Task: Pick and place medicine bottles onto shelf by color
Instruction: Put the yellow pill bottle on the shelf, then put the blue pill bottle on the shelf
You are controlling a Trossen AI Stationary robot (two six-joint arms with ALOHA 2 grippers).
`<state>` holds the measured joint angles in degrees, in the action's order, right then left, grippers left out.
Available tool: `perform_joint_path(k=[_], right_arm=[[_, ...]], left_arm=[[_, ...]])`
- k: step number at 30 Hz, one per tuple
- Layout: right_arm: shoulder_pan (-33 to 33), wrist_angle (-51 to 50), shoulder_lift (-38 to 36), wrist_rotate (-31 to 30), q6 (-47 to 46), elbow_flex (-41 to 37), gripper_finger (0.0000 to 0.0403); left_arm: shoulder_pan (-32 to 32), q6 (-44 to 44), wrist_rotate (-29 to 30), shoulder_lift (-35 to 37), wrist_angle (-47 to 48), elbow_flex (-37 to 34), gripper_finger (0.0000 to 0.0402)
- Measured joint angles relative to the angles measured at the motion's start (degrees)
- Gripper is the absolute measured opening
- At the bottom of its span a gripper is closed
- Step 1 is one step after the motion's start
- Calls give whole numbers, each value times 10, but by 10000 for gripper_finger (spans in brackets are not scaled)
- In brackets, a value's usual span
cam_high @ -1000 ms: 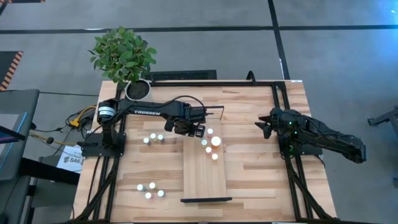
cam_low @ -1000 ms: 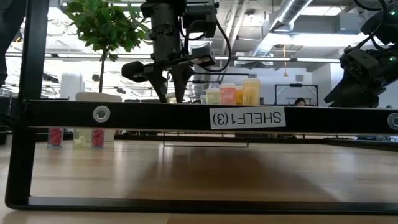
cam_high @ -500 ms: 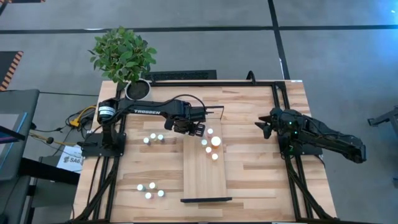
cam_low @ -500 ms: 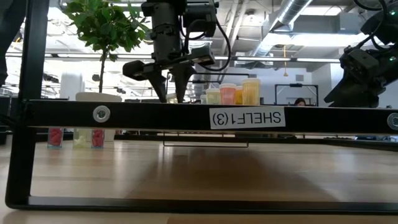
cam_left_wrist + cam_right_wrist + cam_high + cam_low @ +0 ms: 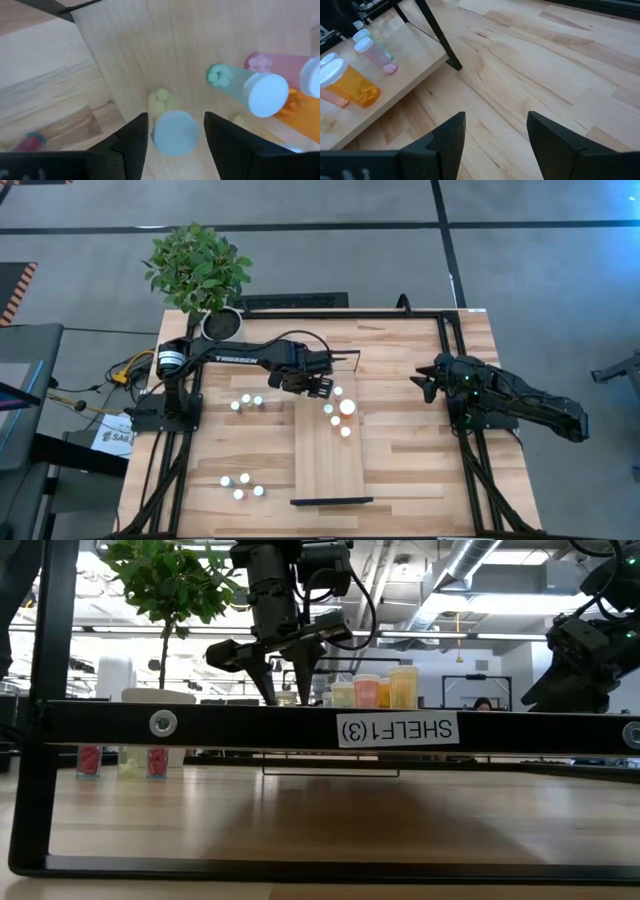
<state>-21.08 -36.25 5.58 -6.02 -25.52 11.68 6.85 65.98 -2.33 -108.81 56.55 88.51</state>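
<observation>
My left gripper (image 5: 172, 145) hangs over the far end of the shelf (image 5: 328, 465), and its two dark fingers (image 5: 131, 142) stand apart on either side of a small yellow-green bottle (image 5: 170, 125) with a pale cap. The bottle stands upright on the shelf's wood and neither finger touches it, so I count it as released. From the low view the same gripper (image 5: 285, 695) points down at the shelf with its fingertips spread just above the shelf's black bar.

Just beyond that bottle, on the same shelf, stand a teal bottle (image 5: 240, 87), a pink bottle (image 5: 280, 65) behind it, and the larger orange bottle (image 5: 300, 107) at their side. From above they read as a tight cluster of white caps (image 5: 338, 412) near the shelf's far half, just beside my left gripper (image 5: 318, 388).

Farther off on the worktop (image 5: 410, 440), to the shelf's left, three bottles (image 5: 247, 402) stand in a short row, and another small group (image 5: 242, 484) stands nearer the front edge.

My right gripper (image 5: 428, 383) waits well apart, over the right side of the worktop, its fingers (image 5: 447, 142) spread with nothing between them.

A potted plant (image 5: 197, 265) stands at the far left corner.
</observation>
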Motion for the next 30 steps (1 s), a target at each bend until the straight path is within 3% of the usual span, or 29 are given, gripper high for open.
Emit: perform_joint_path(k=[6, 14, 22, 26, 30], right_arm=[[0, 0, 0, 0, 0, 0, 234], [0, 0, 0, 0, 0, 0, 234], [0, 0, 0, 0, 0, 0, 234], [0, 0, 0, 0, 0, 0, 234], [0, 0, 0, 0, 0, 0, 234]], left_arm=[[-7, -3, 4, 22, -4, 0, 179], [-27, -7, 67, 91, 15, 1, 179], [-67, -34, 157, 147, 176, 1, 179], [-75, -145, 158, 148, 268, -3, 179], [-75, -330, 126, 148, 288, -33, 179]])
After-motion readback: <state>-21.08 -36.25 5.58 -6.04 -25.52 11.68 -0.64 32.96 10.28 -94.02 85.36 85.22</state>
